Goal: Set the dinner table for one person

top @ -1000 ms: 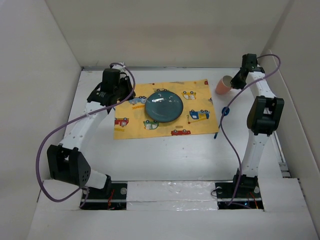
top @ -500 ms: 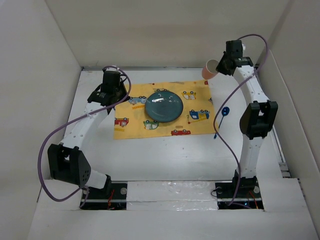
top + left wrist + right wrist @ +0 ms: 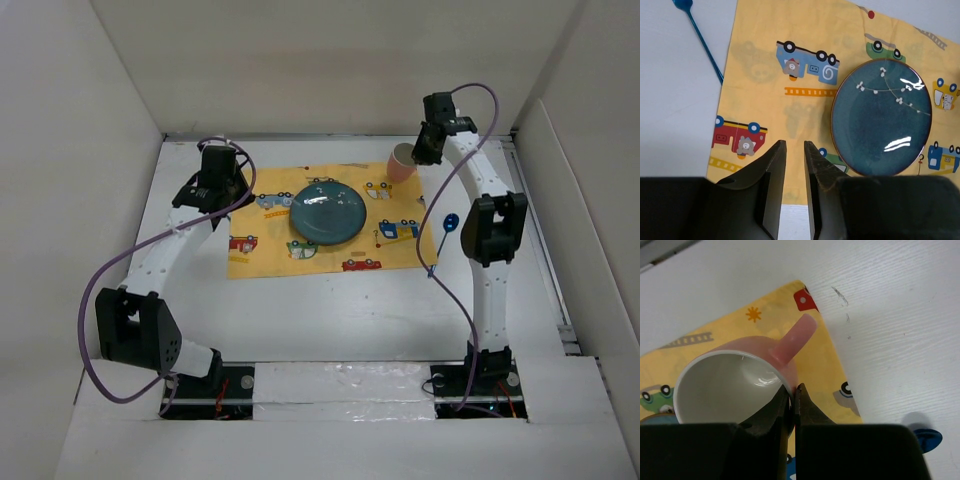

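The dinner table (image 3: 350,310) is partly set, as I judge it. A yellow mat with cartoon cars (image 3: 330,257) lies flat in the far middle of the table, and a dark blue plate (image 3: 327,213) sits on it, a little toward the far side of the mat. The right gripper (image 3: 793,390) is closed on the wall of a pink mug (image 3: 735,385), at the rim just beside the handle, and holds it tilted over the far right corner of the mat; I cannot tell if the mug touches the cloth. So the mug is not yet put down. A blue spoon (image 3: 445,228) lies on the table just beside the right edge of the mat, at a slant. In the left wrist view the same spoon lies on the table just beside the mat, also slanted. The left gripper (image 3: 793,145) hovers above the mat near the plate, its fingers with only a narrow gap and nothing between them. What is left seems to be to stand the mug upright and perhaps to straighten the spoon.
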